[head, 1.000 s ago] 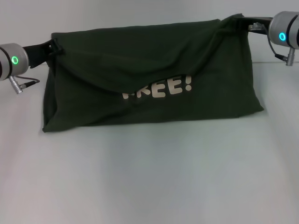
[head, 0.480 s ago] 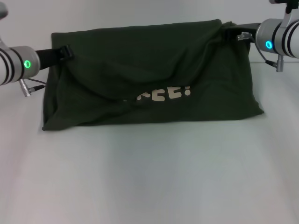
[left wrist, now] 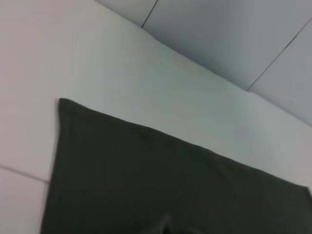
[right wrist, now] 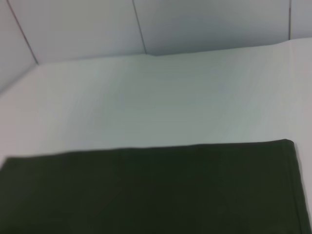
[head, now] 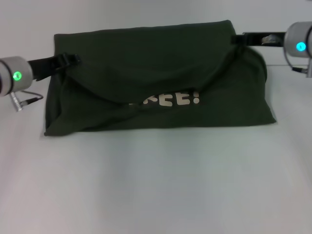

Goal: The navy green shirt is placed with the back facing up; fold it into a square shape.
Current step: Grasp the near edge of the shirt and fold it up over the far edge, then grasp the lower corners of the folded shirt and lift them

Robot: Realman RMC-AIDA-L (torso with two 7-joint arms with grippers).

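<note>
Head view — shirt (head: 161, 83) folded | table (head: 156, 185) open at near edge

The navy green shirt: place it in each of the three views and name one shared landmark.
Head view: navy green shirt spans the middle, folded, pale lettering showing.
Left wrist view: fills the lower part.
Right wrist view: a band along the lower edge.
Shared landmark: the shirt's straight far edge against the white table.
</note>
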